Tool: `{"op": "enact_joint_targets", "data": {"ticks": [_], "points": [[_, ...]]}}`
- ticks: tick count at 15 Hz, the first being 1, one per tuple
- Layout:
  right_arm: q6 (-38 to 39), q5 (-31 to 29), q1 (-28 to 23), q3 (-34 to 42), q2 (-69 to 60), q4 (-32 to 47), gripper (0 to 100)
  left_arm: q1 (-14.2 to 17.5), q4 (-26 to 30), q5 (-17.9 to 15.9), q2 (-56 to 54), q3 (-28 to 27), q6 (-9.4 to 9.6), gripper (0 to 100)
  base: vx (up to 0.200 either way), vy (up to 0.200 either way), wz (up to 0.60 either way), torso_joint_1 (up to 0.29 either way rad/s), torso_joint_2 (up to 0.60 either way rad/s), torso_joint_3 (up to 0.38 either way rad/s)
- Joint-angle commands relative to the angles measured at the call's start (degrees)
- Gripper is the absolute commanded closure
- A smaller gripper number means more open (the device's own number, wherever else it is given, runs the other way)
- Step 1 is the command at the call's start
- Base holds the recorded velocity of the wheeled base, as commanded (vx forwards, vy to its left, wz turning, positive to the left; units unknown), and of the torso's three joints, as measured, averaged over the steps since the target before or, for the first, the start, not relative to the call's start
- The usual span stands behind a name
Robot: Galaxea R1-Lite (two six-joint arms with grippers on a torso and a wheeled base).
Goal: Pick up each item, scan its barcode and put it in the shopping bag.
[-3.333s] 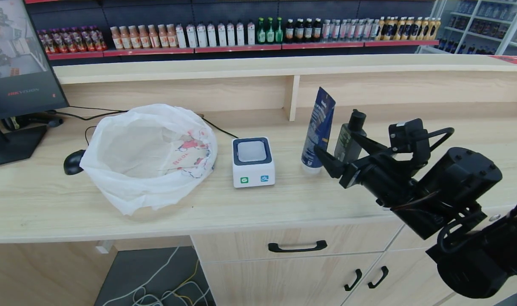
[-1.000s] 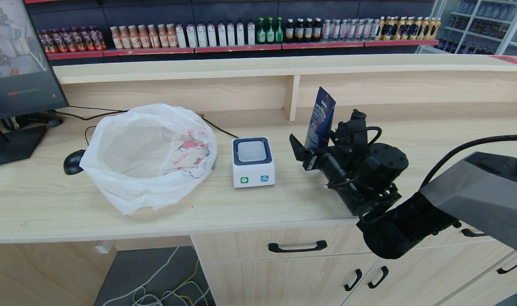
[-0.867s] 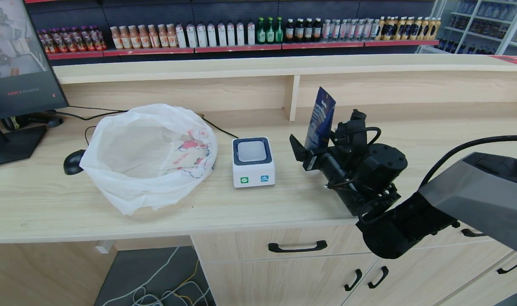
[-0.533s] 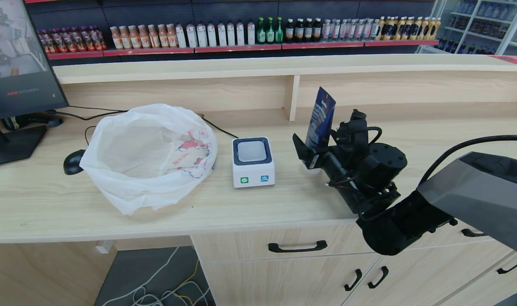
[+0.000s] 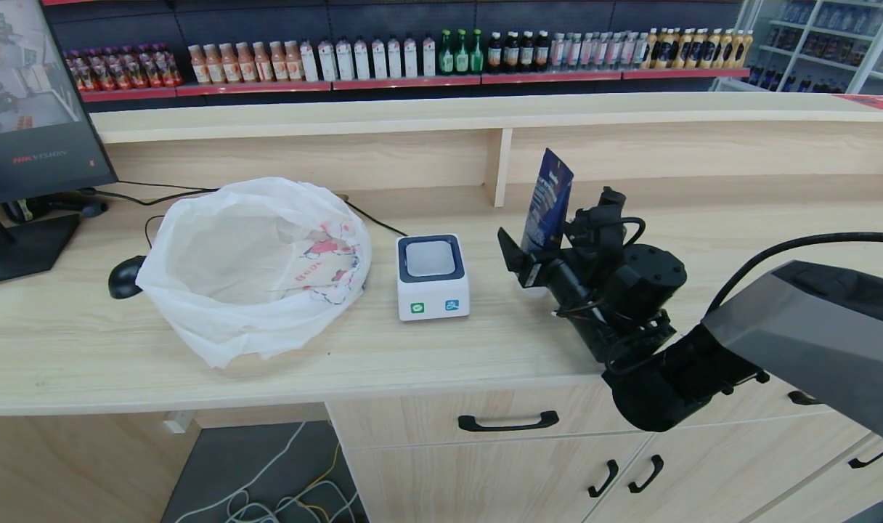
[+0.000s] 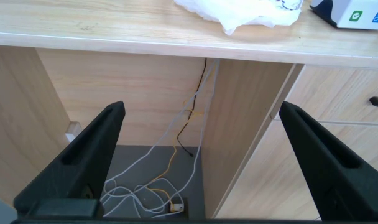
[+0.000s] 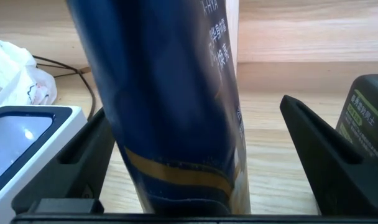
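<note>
A dark blue tube (image 5: 548, 197) stands upright on the wooden counter (image 5: 340, 349), right of the white scanner (image 5: 432, 276). My right gripper (image 5: 536, 245) is open, with one finger on each side of the tube's lower half. In the right wrist view the tube (image 7: 170, 93) sits between the fingers (image 7: 319, 155), close to one finger and with a gap to the other. A dark bottle (image 5: 611, 196) with a green label (image 7: 366, 121) stands just beside the tube, mostly hidden behind my right wrist. The white shopping bag (image 5: 256, 261) sits open, left of the scanner. My left gripper (image 6: 201, 106) hangs open in front of the counter's front edge.
A black mouse (image 5: 125, 277) and a monitor (image 5: 35, 109) stand at the counter's left end. A raised wooden shelf with a divider (image 5: 497, 167) runs along the back. Drawers with black handles (image 5: 508, 421) are below; cables (image 6: 170, 180) lie on the floor under the counter.
Since 3.3 s ago my right gripper has moved forward and left from in front of the bottle and now straddles the blue tube. Over the last second it has barely shifted.
</note>
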Motion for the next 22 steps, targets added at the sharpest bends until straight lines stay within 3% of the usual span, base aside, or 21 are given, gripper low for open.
{"op": "enact_joint_targets", "data": {"ticks": [1, 5, 6, 22], "points": [[0.03, -0.04, -0.04, -0.14, 0.31, -0.02, 0, 0.01, 0.00, 0.03, 0.00, 0.00, -0.02, 0, 0.000, 0.000, 0.00, 0.000, 0.00, 0.000], [0.03, -0.30, -0.39, 0.03, 0.13, -0.19, 0, 0.01, 0.00, 0.03, 0.00, 0.00, -0.02, 0, 0.000, 0.000, 0.00, 0.000, 0.00, 0.000], [0.03, -0.47, -0.39, -0.05, 0.31, -0.19, 100, 0.01, 0.00, 0.03, 0.00, 0.00, -0.02, 0, 0.000, 0.000, 0.00, 0.000, 0.00, 0.000], [1.26, -1.27, -0.39, 3.20, -2.94, -1.34, 100, 0.01, 0.00, 0.03, 0.00, 0.00, -0.02, 0, 0.000, 0.000, 0.00, 0.000, 0.00, 0.000]]}}
